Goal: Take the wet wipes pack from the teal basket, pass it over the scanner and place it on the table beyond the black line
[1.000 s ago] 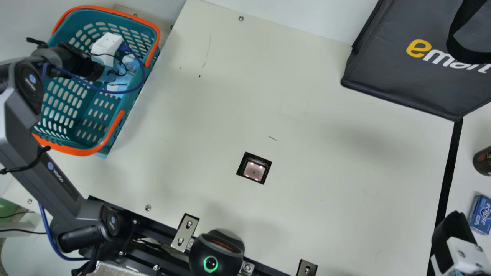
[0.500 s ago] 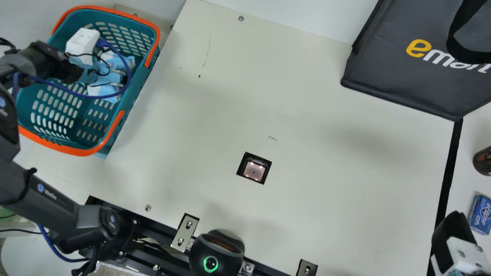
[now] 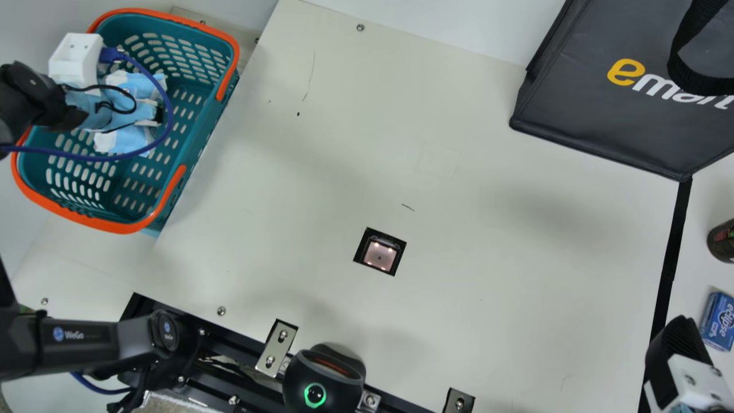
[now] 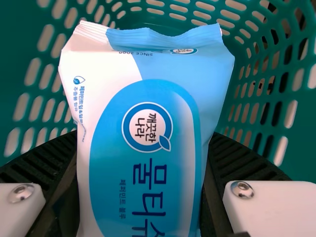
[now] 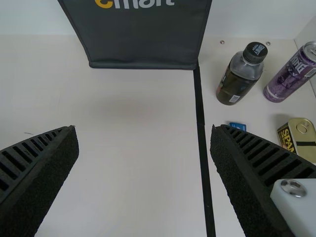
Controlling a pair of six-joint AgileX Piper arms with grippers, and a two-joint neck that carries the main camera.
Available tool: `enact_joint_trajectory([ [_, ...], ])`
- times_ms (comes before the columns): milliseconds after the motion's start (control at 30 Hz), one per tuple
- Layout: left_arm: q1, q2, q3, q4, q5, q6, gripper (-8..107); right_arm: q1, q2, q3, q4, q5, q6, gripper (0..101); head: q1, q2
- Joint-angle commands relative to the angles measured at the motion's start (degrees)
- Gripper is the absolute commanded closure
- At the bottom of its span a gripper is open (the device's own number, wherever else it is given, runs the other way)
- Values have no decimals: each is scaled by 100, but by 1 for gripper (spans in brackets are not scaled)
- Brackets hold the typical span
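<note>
In the main view my left gripper (image 3: 75, 60) is over the far part of the teal basket (image 3: 195, 150), with blue-and-white parts of the wet wipes pack (image 3: 127, 141) beneath it. The left wrist view has the pack (image 4: 143, 123) clasped between the fingers of my left gripper (image 4: 142, 182), its printed face towards the camera and the perforated basket wall (image 4: 296, 165) behind. My right gripper (image 3: 678, 344) is at the main view's lower right, by the black line (image 3: 668, 275); in the right wrist view, my right gripper (image 5: 144, 133) stands open, nothing between its fingers. The scanner window (image 3: 379, 256) lies mid-table.
A dark bag (image 3: 602, 109) stands at the far right. Beyond the line are a blue box (image 3: 719, 321), a dark bottle (image 5: 241, 74), a purple can (image 5: 292, 71) and a yellow tin (image 5: 298, 139). A black device (image 3: 321, 381) sits at the near edge.
My left gripper has moved left in the main view and appears larger, with the blue-and-white pack moving along with it. The basket and my right gripper have stayed still.
</note>
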Motion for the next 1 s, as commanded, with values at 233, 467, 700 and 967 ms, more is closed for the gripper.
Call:
enact_joint_trajectory([
  [233, -318, -976, -36, 946, 627, -1729, 107, 0, 0, 0, 0, 0, 0, 6, -166, 14],
  [467, -809, -1491, -169, 1259, 1140, -2443, 107, 0, 0, 0, 0, 0, 0, 6, -166, 14],
  [700, -1572, -1909, -206, 1411, 1487, -2879, 107, 0, 0, 0, 0, 0, 0, 6, -166, 14],
  [967, -2807, -2324, -82, 1529, 1730, -3152, 107, 0, 0, 0, 0, 0, 0, 6, -166, 14],
])
